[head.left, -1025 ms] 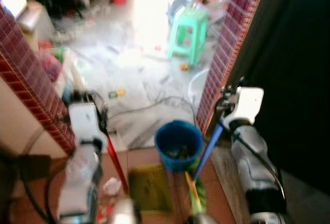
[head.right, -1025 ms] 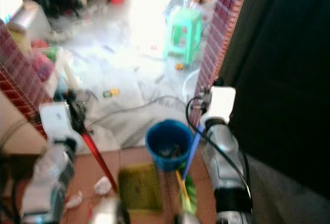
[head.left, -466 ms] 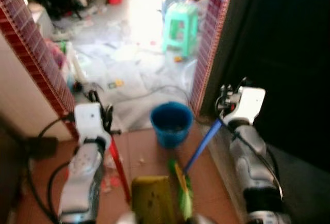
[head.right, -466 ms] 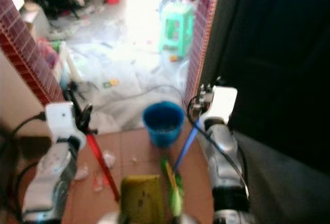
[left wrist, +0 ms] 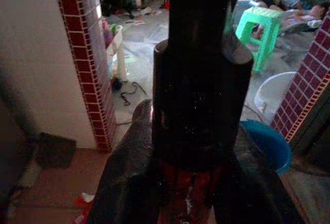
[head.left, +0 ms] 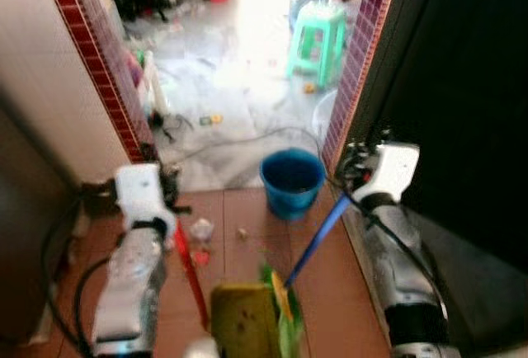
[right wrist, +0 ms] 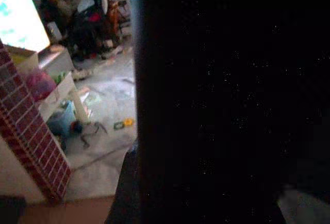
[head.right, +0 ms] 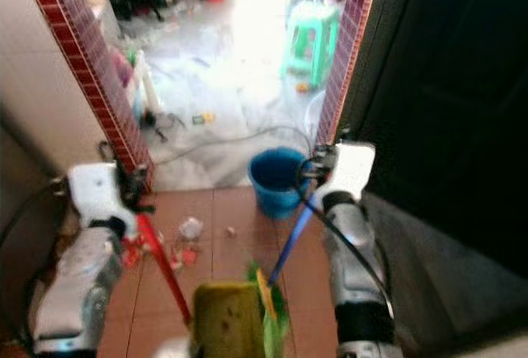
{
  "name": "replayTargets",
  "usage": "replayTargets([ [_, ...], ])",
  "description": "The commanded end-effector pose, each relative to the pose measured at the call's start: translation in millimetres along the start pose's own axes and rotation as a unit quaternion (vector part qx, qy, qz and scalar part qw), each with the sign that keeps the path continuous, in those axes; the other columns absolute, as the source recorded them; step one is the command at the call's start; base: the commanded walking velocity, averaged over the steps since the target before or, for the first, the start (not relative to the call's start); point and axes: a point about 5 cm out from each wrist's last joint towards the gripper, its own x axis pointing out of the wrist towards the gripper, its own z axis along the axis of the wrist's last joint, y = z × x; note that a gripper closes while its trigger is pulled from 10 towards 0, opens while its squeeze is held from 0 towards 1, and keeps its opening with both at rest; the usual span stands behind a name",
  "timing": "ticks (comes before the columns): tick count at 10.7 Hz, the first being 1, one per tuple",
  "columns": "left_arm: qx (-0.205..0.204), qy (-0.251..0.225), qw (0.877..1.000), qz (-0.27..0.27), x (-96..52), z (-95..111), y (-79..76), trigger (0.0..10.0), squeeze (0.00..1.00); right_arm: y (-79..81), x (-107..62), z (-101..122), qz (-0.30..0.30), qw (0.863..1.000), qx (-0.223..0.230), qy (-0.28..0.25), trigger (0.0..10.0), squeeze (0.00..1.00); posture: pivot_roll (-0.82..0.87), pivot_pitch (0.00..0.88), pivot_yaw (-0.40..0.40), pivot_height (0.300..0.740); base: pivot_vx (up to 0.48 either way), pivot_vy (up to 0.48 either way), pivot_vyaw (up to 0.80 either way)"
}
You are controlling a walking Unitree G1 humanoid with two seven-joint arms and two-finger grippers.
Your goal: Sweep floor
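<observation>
On the terracotta tile floor (head.left: 247, 209) by the doorway, we carry both tools: our left end effector (head.left: 169, 197) is clenched on the red dustpan handle (head.left: 190, 271), the yellow-green dustpan (head.left: 243, 321) low in front, and our right end effector (head.left: 351, 181) grips the blue broom handle (head.left: 318, 234). Paper scraps (head.left: 200, 230) and small red bits lie unswept just beside the red dustpan handle, so we judge the sweeping largely undone.
</observation>
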Motion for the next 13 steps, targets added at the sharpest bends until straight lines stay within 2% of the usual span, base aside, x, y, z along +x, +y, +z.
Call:
replayTargets([
  [1, -0.007, -0.032, 0.999, -0.004, 1.5, 14, -3.6, 10.0, 0.00, 0.1, 3.0, 4, 0.005, 1.000, -0.008, -0.003, 10.0, 0.00, -0.02, 0.000, 0.008, 0.740, 0.000, 0.000, 0.00],
  [2, -0.006, -0.034, 0.999, -0.003, 1.8, 14, -3.9, 10.0, 0.00, 2.5, 2.8, 5, 0.013, 1.000, -0.012, -0.009, 10.0, 0.00, -0.02, 0.000, 0.006, 0.740, 0.000, 0.000, 0.00],
  [6, 0.010, -0.030, 1.000, 0.002, 3.3, 7, 1.1, 10.0, 0.00, 1.8, 3.2, 6, 0.009, 1.000, -0.017, -0.015, 10.0, 0.00, -0.01, 0.000, 0.005, 0.740, 0.000, 0.000, 0.80],
  [8, 0.039, -0.027, 0.999, -0.001, 10.2, -1, 5.5, 10.0, 0.00, 0.2, 10.1, 5, 0.001, 0.999, -0.029, -0.022, 10.0, 0.00, 0.00, 0.000, 0.006, 0.740, 0.000, 0.000, 0.79],
  [9, 0.058, -0.025, 0.998, -0.002, 12.6, 0, 7.7, 10.0, 0.00, -1.2, 13.6, 7, 0.001, 0.999, -0.045, -0.027, 10.0, 0.00, 0.05, 0.000, 0.005, 0.740, 0.000, 0.000, 0.00],
  [10, 0.053, -0.023, 0.998, -0.002, 12.4, 1, 7.1, 10.0, 0.00, -4.3, 14.1, 7, -0.004, 0.998, -0.050, -0.026, 10.0, 0.00, 0.05, 0.000, -0.003, 0.740, 0.000, 0.000, 0.00],
  [11, 0.041, -0.030, 0.998, -0.024, 7.3, 2, 2.4, 10.0, 0.00, -13.6, 12.1, 6, -0.024, 0.997, -0.064, -0.024, 10.0, 0.00, 0.04, 0.000, -0.027, 0.740, 0.000, 0.000, 0.00],
  [12, 0.047, -0.017, 0.998, -0.045, 0.4, -5, 1.2, 10.0, 0.00, -22.7, 8.4, 4, -0.044, 0.995, -0.087, -0.019, 10.0, 0.00, 0.03, 0.000, -0.044, 0.740, 0.000, 0.000, 0.00],
  [13, 0.088, -0.004, 0.987, -0.133, -7.8, -11, -5.3, 10.0, 0.00, -33.3, 6.3, 6, -0.068, 0.991, -0.113, -0.018, 10.0, 0.00, 0.00, 0.000, -0.048, 0.740, 0.000, 0.000, 0.00],
])
